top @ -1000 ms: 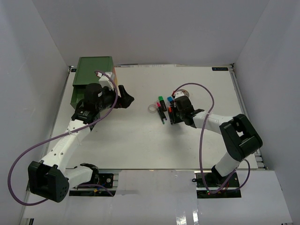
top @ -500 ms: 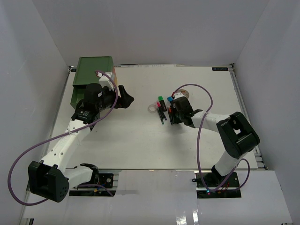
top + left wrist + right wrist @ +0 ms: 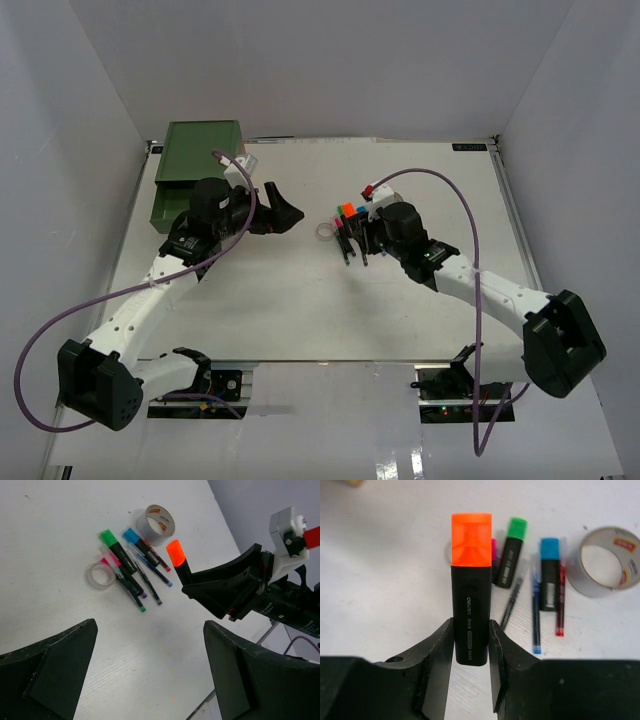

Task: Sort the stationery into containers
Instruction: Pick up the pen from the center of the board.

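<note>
My right gripper (image 3: 471, 630) is shut on a black marker with an orange cap (image 3: 471, 595), held above the table with the cap pointing away from the wrist. Below it lie a green-capped marker (image 3: 511, 557), a blue-capped marker (image 3: 549, 572), a partly hidden pink cap (image 3: 493, 547), thin pens (image 3: 536, 615) and a grey tape roll (image 3: 607, 562). A clear tape ring (image 3: 100, 575) lies left of the pile. My left gripper (image 3: 285, 212) hangs open and empty, left of the pile. The green container (image 3: 195, 165) stands at the far left.
White walls close in the table on three sides. A purple cable loops from each arm above the table (image 3: 300, 300). The right arm's base (image 3: 435, 385) sits at the near right and the left arm's base (image 3: 95, 380) at the near left.
The right gripper has lifted the orange-capped marker off the pile and shifted left with it as the elbow swung out to the near right. The left gripper has moved a little to the right.
</note>
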You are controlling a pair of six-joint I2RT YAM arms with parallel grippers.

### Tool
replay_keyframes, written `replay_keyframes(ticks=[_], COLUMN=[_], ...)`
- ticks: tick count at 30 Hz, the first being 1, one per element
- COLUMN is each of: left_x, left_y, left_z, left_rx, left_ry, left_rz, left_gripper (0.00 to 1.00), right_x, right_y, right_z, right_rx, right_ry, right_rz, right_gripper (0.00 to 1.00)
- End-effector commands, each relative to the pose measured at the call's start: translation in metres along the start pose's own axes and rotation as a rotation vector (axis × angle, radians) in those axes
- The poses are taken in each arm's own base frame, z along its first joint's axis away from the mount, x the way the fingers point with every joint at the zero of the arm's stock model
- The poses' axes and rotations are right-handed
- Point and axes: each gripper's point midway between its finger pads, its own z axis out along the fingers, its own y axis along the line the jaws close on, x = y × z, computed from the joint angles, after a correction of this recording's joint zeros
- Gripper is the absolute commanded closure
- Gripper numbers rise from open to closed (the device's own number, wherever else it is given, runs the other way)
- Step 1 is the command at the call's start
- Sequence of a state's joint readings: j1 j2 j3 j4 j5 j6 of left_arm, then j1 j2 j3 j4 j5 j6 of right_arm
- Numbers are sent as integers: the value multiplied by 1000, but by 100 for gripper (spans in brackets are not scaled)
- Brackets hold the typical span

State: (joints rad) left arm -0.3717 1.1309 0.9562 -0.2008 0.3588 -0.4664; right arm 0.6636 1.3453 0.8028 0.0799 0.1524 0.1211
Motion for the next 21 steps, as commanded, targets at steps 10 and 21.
replay_keyframes(ticks=[10, 21], left_x=[0, 14], left_y=[-78, -101], left_z=[33, 50], left_rx=[129, 158], left_ry=[-4, 32], left_rz=[-61, -100], left_gripper=[9, 36], right_x=[-66, -55], right_y=[84, 88], right_z=[-71, -78], right_rx=[-365, -402], right_ry=[-291, -303], right_rz=[-149, -143], right_gripper=[83, 82])
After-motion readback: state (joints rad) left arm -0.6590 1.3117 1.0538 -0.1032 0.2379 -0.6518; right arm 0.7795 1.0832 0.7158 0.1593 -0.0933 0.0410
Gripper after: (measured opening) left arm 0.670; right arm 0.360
